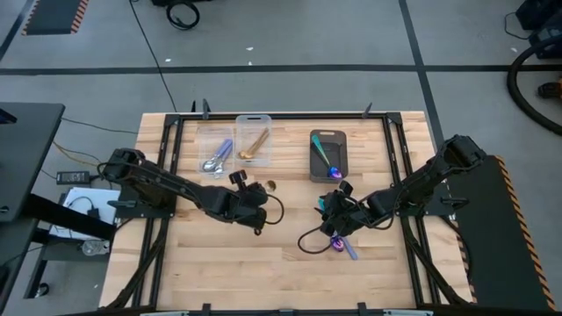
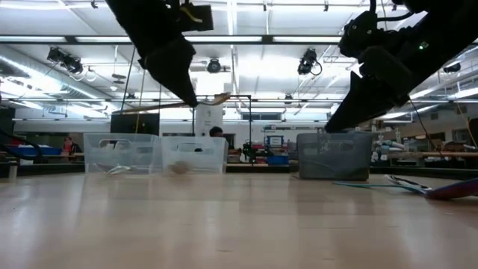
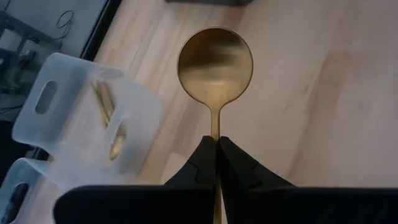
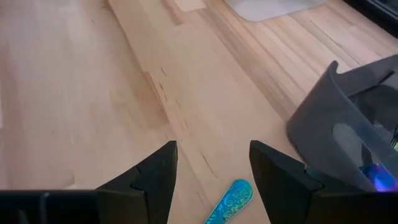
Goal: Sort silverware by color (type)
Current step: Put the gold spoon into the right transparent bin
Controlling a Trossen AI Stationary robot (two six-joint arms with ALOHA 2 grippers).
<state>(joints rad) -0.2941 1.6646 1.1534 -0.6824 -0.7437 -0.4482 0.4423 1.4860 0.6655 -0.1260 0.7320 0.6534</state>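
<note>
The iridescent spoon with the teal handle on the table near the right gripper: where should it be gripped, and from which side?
Grip the teal handle, coming from above. The iridescent spoon lies flat on the table, so the open right gripper can straddle the narrow handle, fingers across it.

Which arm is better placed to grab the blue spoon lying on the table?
Right. The right gripper hangs open just above the blue spoon, while the left gripper is across the table, shut on a gold spoon.
</note>
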